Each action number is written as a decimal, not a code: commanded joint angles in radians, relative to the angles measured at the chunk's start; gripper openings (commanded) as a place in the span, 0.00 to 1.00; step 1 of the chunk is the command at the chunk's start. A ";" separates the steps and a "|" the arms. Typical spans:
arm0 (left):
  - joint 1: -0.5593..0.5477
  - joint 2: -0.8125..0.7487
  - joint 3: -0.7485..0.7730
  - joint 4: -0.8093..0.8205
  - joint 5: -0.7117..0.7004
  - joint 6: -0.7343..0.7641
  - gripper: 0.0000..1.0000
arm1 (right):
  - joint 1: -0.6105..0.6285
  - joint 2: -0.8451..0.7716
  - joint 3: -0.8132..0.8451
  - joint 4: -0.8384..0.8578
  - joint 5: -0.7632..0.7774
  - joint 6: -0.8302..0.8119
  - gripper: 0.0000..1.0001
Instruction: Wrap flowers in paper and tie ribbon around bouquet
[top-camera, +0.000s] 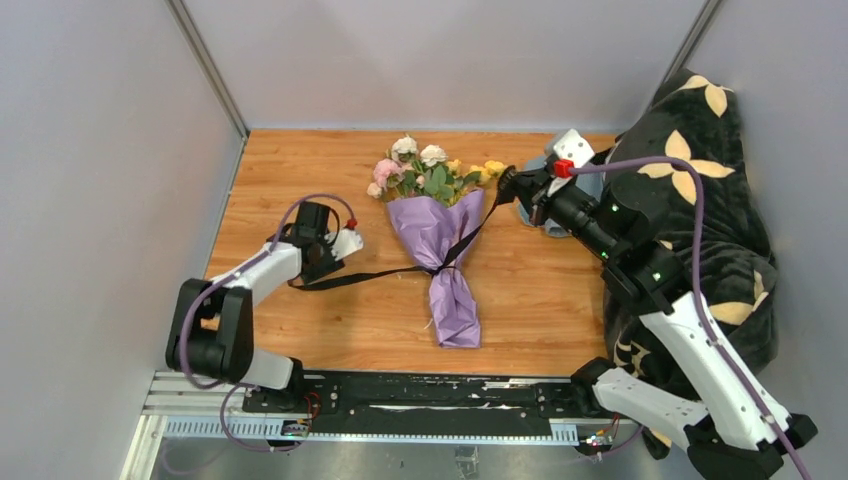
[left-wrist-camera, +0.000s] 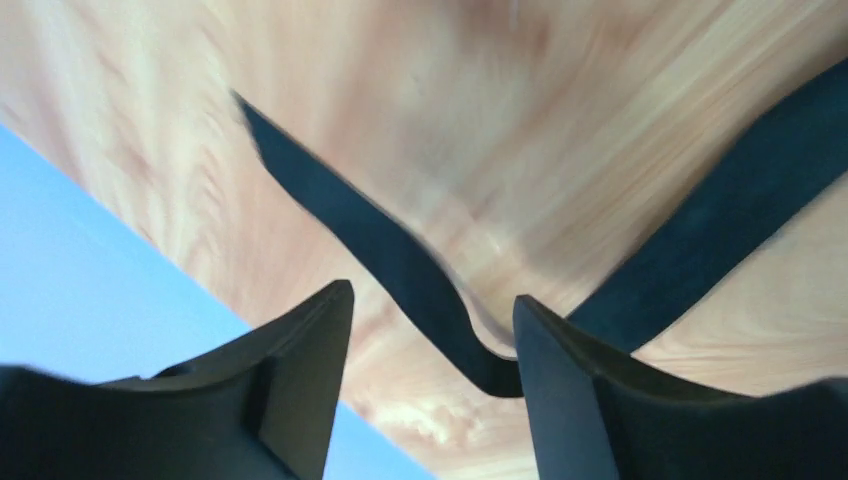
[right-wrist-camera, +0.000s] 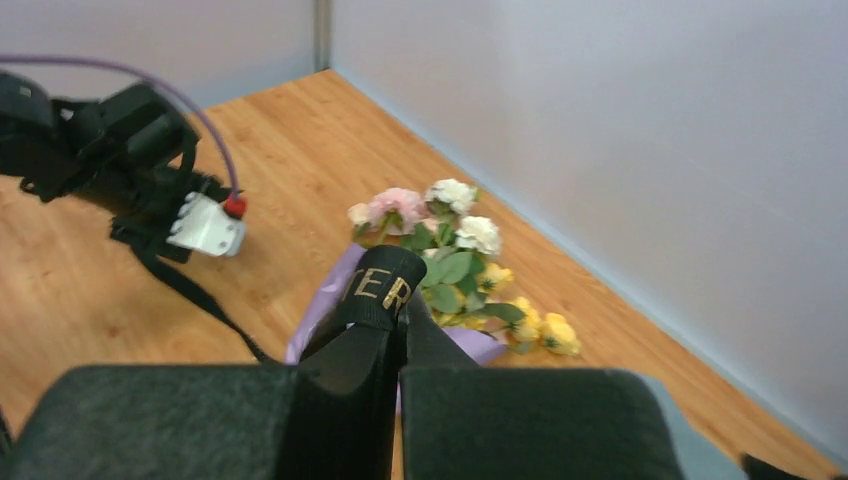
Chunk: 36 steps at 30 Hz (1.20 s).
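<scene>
Right hand (right-wrist-camera: 398, 325) tight on ribbon (right-wrist-camera: 378, 287)

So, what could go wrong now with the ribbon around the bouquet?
1. The left gripper is open; the ribbon lies loose between its jaws and may slip out, loosening the wrap.
2. The right gripper is shut on the other end; pulling alone, it could drag the bouquet sideways or crumple the paper.
</scene>
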 joint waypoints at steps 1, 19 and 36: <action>-0.088 -0.186 0.122 -0.139 0.506 -0.036 0.76 | -0.010 0.079 0.000 0.017 -0.176 0.063 0.00; -0.437 0.040 -0.014 0.306 0.515 0.079 0.78 | -0.014 0.131 0.041 0.090 -0.231 0.106 0.00; -0.276 0.003 -0.191 0.333 0.237 0.241 0.00 | -0.289 -0.140 0.035 0.027 0.065 0.119 0.00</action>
